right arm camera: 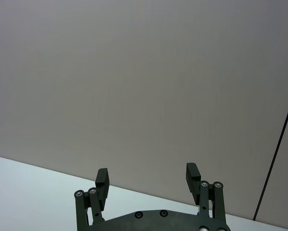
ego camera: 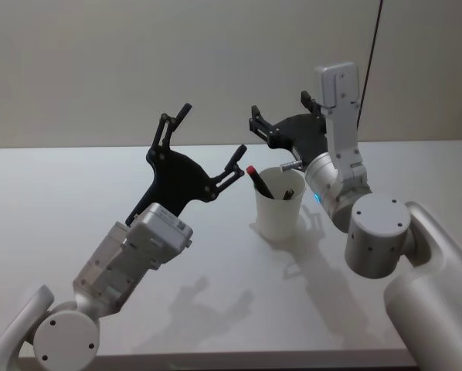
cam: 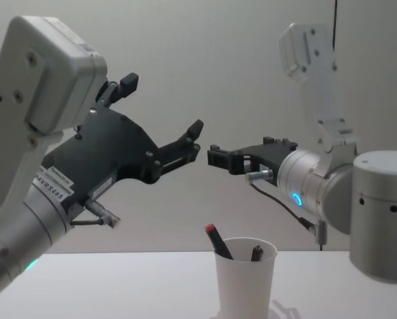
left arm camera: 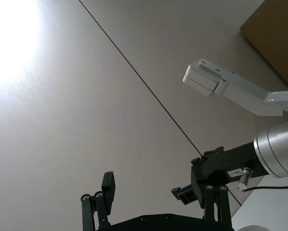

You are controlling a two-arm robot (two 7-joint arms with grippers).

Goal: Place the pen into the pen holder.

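**On the bench, the pen already stands in the cup**

Near the middle of the white bench (ego camera: 100,193) stands the pen holder (ego camera: 279,210), a plain white paper cup. The pen (ego camera: 259,181), dark with a red end, leans inside it, red end poking above the rim; a 2nd dark stick (cam: 256,253) sits in the cup beside it.

Both arms are raised well above the cup. The left pincer (ego camera: 209,141) hangs up and to the left of it, fingers spread wide and holding nothing. The right pincer (ego camera: 280,114) hovers just behind and above the cup, its 2 fingers (right arm camera: 101,182) also apart and empty.

Judging by this, the placing looks done and the step in hand is the retreat. The next move calls only for drawing the arms away without clipping the light cup. Nothing else crowds the bench; a thin dark cable (ego camera: 372,50) hangs behind the right arm.
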